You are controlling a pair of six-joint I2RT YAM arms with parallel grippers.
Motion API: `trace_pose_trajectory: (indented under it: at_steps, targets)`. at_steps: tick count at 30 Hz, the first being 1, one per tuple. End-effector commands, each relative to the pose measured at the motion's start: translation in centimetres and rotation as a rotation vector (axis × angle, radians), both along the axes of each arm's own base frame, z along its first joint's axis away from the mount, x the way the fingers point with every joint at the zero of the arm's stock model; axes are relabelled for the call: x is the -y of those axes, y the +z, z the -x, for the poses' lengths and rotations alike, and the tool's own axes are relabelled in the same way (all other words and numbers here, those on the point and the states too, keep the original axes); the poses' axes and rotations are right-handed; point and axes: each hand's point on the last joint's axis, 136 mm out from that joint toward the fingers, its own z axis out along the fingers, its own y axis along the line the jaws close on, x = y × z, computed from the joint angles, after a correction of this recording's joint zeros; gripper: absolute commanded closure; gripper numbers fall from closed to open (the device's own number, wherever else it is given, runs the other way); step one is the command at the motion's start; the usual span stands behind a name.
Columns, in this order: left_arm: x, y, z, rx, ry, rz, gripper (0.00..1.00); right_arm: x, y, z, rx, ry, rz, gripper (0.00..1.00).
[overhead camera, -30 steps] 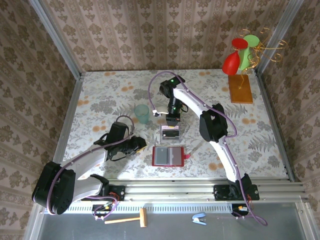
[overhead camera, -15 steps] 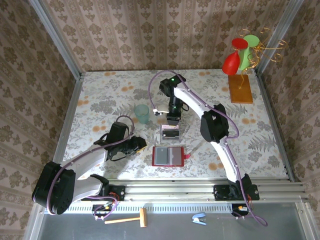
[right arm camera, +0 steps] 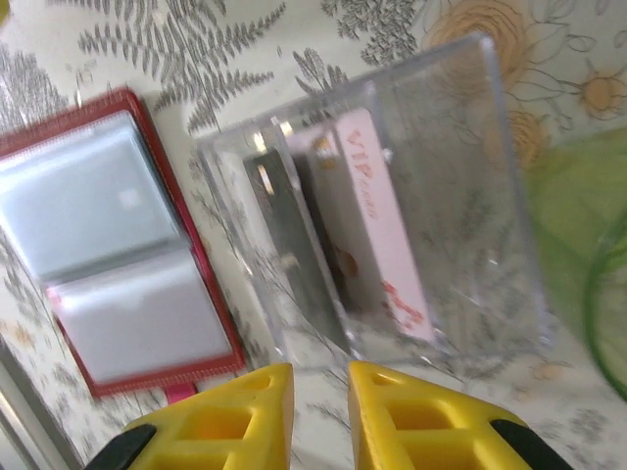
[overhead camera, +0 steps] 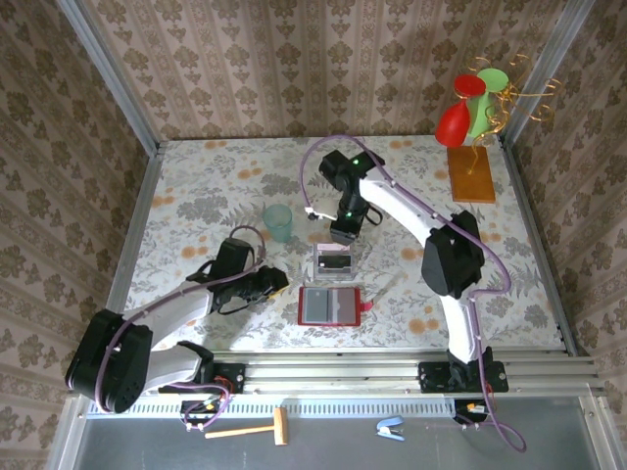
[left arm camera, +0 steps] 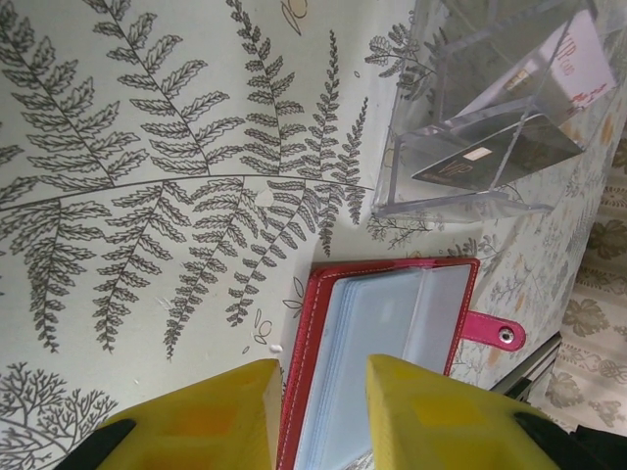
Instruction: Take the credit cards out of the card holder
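- On the left gripper (left arm camera: 323, 377) the yellow fingers stand somewhat apart and clamp nothing. The gap between them sits over the left edge of the card holder (left arm camera: 392, 313). Whether they touch it I cannot tell.
- On the right gripper (right arm camera: 321, 377) the fingers are a narrow slit apart, with nothing between them. It hangs beyond the card holder's far edge, by the clear box (right arm camera: 470, 196).
- The card holder lies open and flat on the table (overhead camera: 216, 186), grey pockets up, with its pink tab (overhead camera: 366, 305) on the right side.
- The clear box sits just beyond the card holder's far edge. The credit cards (right arm camera: 377, 225) lean inside the box, one pinkish-white and one dark.
- A green cup (overhead camera: 277, 221) stands farther beyond the card holder, to its left.
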Motion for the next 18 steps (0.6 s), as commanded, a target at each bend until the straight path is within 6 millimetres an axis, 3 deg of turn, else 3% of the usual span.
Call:
trace_pose_trajectory:
  at_steps: [1,10,18]
  targets:
    - [1.2,0.9,-0.4,0.036,-0.043,0.027,0.71,-2.4,1.0,-0.5,0.09,-0.173,-0.112,0.78]
    - [2.6,0.4,-0.3,0.034,-0.075,0.035,0.71,-2.8,-0.8,1.8,0.087,-0.555,-0.204,0.78]
    - [4.2,-0.2,0.8,0.016,-0.122,0.027,0.71,-3.1,-0.8,3.7,-0.004,-0.812,-0.326,0.79]
